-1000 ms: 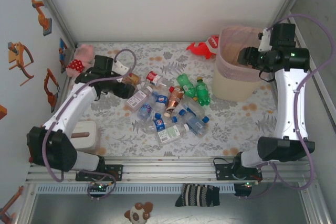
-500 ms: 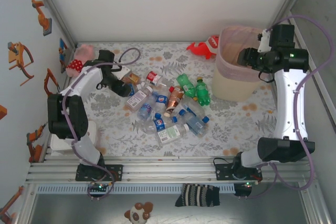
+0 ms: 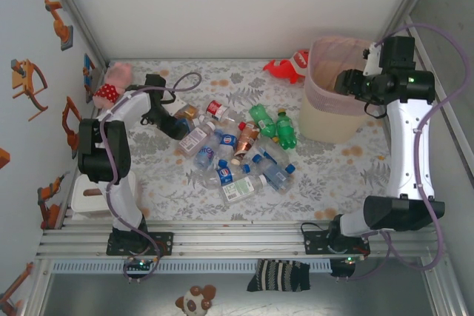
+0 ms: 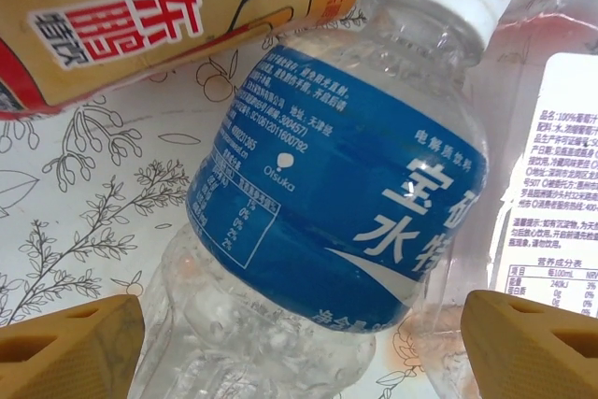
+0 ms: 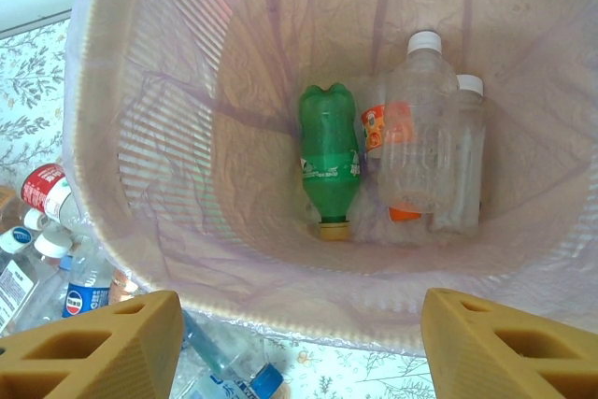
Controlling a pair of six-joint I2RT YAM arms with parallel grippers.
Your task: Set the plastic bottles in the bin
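L gripper (image 4: 304, 348) fingers wide, straddling clear plastic bottle w/ blue label, white cap (image 4: 346, 203), centre frame, not clamped. R gripper (image 5: 299, 343) fingers wide, nothing held, above cream rounded bin w/ pink bag liner (image 5: 140, 137), upper right in top view. Green plastic bottle (image 5: 329, 161) + clear bottles (image 5: 420, 137) inside. Pile of plastic bottles (image 3: 241, 153) mid-frame on table.

Blues, greens and cream on a flowered table

A cream bin (image 3: 326, 125) with a translucent pink liner (image 5: 140, 91) stands on a white tablecloth (image 3: 348, 175) printed with grey leaves and orange blossoms. The heaped plastic bottles (image 3: 237, 155) are mostly clear with blue caps and blue-and-white labels; two green bottles (image 3: 261, 119) lie among them. One clear bottle (image 4: 346, 203) has a white cap and white lettering on blue, beside a yellow-and-red labelled bottle (image 4: 140, 16). In the bin lie a green bottle (image 5: 329, 161) and an orange-labelled bottle (image 5: 416, 151).
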